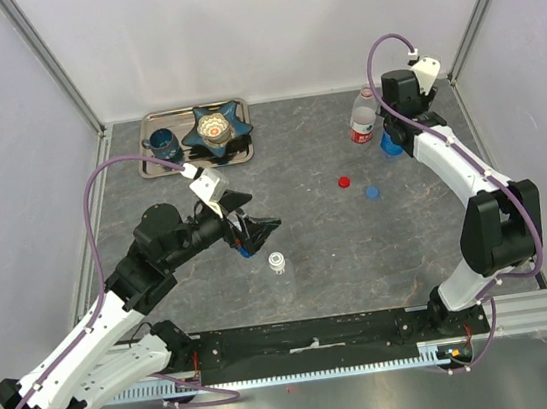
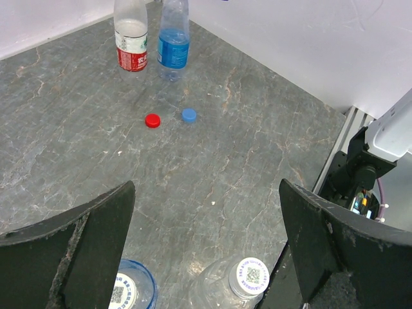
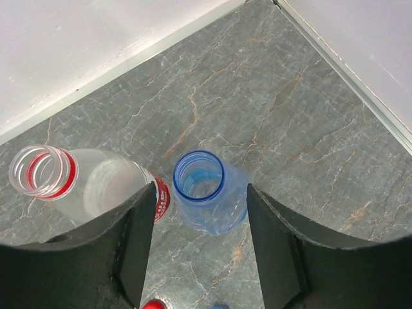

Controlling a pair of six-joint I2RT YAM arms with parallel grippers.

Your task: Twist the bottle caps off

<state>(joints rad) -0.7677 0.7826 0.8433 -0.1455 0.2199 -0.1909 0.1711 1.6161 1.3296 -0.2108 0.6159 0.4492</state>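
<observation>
The red-labelled bottle point(image 1: 363, 118) and a blue-tinted bottle point(image 1: 388, 143) stand uncapped at the back right. A red cap point(image 1: 344, 181) and a blue cap point(image 1: 372, 192) lie loose on the table. My right gripper point(image 3: 201, 251) is open above the blue-tinted bottle point(image 3: 209, 193), with a finger on each side and not gripping it. The red-labelled bottle point(image 3: 96, 187) stands just to its left. My left gripper point(image 2: 206, 257) is open and empty above two capped bottles: the plain bottle point(image 1: 277, 262) with a white cap point(image 2: 250, 275), and a blue bottle with a white cap point(image 2: 122, 293).
A metal tray point(image 1: 163, 166) at the back left holds a dark blue mug point(image 1: 162, 144) and a blue star-shaped dish point(image 1: 217, 127). White walls enclose the table on three sides. The right arm's base point(image 2: 360, 170) stands at the front right.
</observation>
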